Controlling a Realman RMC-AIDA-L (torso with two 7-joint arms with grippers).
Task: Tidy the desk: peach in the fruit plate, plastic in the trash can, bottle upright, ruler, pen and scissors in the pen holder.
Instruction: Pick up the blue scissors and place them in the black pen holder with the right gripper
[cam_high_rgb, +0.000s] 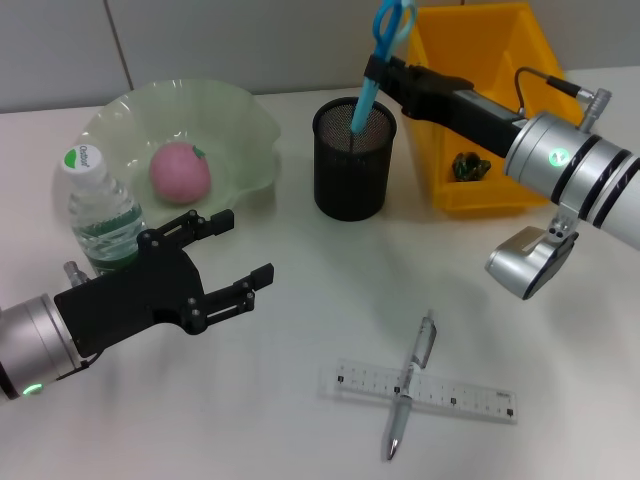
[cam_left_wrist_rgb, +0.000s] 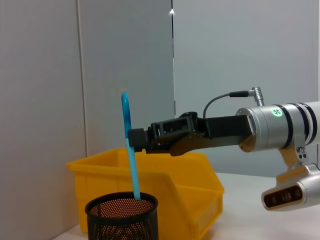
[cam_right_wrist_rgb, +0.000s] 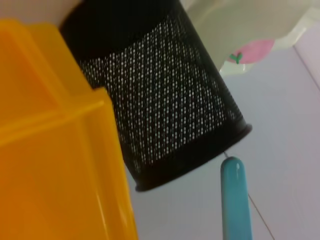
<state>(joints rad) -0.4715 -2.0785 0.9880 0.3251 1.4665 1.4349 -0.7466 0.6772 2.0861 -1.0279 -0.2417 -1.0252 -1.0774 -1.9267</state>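
A: Nearest us, the pen (cam_high_rgb: 411, 385) lies crossed over the ruler (cam_high_rgb: 420, 391), well in front of the pen holder (cam_high_rgb: 352, 160). The left tool (cam_high_rgb: 222, 264) hovers spread wide, empty, by the bottle (cam_high_rgb: 100, 211).

B: And at the holder, the right tool (cam_high_rgb: 378, 72) is clamped on the blue scissors (cam_high_rgb: 378, 66), long axis near upright, blades still just above the rim. Straight down finishes it, I'd say.

R arm stretched forward across the desk, wrist roughly level, right gripper (cam_high_rgb: 377, 72) clamped tight on what it holds, high up. L arm low at near-left, left gripper (cam_high_rgb: 238, 250) fingers spread wide, empty, pointing inward toward centre.
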